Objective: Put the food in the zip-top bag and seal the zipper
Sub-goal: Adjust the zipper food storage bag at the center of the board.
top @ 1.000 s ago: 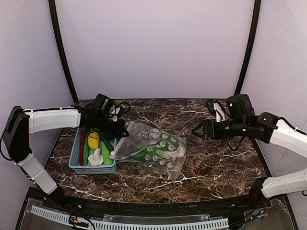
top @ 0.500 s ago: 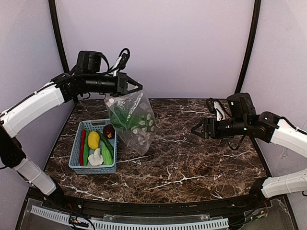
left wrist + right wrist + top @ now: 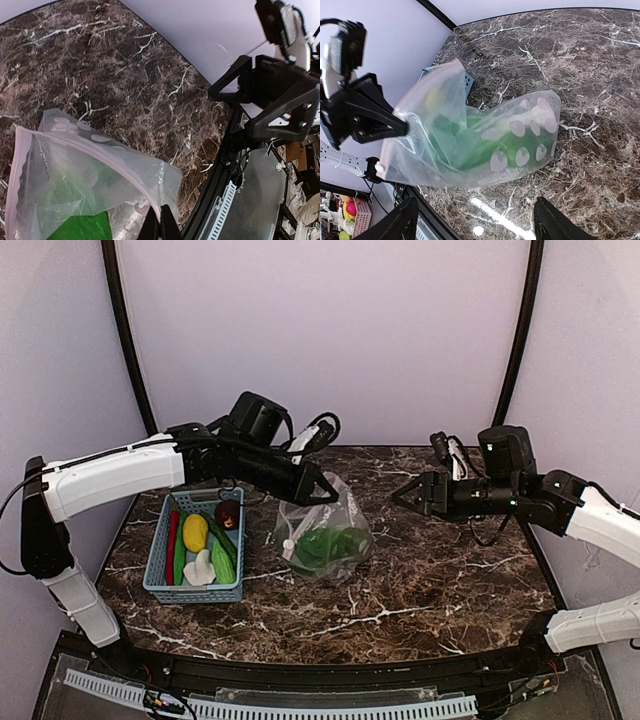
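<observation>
Your bag (image 3: 325, 535) sags crumpled on the tabletop (image 3: 420, 580), its top edge pinched in the left gripper (image 3: 324, 494). Its pink zipper (image 3: 75, 143) looks unsealed, though that's hard to judge. The leafy bunch (image 3: 322, 548) is inside. The chilli (image 3: 172, 545), yellow piece (image 3: 195, 533), white piece (image 3: 200, 570), green pieces (image 3: 222, 556) and dark fruit (image 3: 228, 513) lie in the basket (image 3: 195, 593).

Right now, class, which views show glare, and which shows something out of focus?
Right wrist view: bright glare patches on the dark marble table near the bottom edge. Top external view: even light, no glare. Left wrist view: the right gripper's arm looks soft at the right edge.
</observation>
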Robot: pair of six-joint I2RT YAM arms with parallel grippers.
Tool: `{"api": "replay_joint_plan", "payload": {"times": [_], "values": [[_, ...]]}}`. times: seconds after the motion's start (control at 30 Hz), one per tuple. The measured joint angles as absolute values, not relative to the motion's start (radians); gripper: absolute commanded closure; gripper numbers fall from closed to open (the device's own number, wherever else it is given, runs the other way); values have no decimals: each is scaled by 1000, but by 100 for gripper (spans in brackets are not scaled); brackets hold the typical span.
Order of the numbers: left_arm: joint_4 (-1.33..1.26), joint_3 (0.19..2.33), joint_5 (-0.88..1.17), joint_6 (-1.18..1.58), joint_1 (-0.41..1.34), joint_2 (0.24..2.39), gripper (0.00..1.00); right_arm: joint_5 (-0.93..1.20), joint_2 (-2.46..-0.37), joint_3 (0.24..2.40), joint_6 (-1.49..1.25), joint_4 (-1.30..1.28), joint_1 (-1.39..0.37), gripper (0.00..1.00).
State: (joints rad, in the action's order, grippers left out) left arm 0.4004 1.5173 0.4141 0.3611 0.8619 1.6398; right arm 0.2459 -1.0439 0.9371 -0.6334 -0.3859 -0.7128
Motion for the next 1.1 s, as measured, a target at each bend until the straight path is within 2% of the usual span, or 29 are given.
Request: {"api": "replay_joint_plan", "payload": {"times": [0.17, 0.37, 0.57, 1.1], "values": [[401, 1461, 384, 361, 900, 1665, 99, 259, -1052, 953, -649, -373, -713, 38], [358, 1443, 382, 363, 927, 1665, 99, 320, -1106, 1009, -644, -337, -713, 41], [326, 1420, 382, 373, 934, 1665, 99, 390, -1174, 1021, -634, -311, -730, 49], [284, 1415, 392, 391, 934, 1650, 99, 502, -1232, 882, -564, -225, -785, 46]]}}
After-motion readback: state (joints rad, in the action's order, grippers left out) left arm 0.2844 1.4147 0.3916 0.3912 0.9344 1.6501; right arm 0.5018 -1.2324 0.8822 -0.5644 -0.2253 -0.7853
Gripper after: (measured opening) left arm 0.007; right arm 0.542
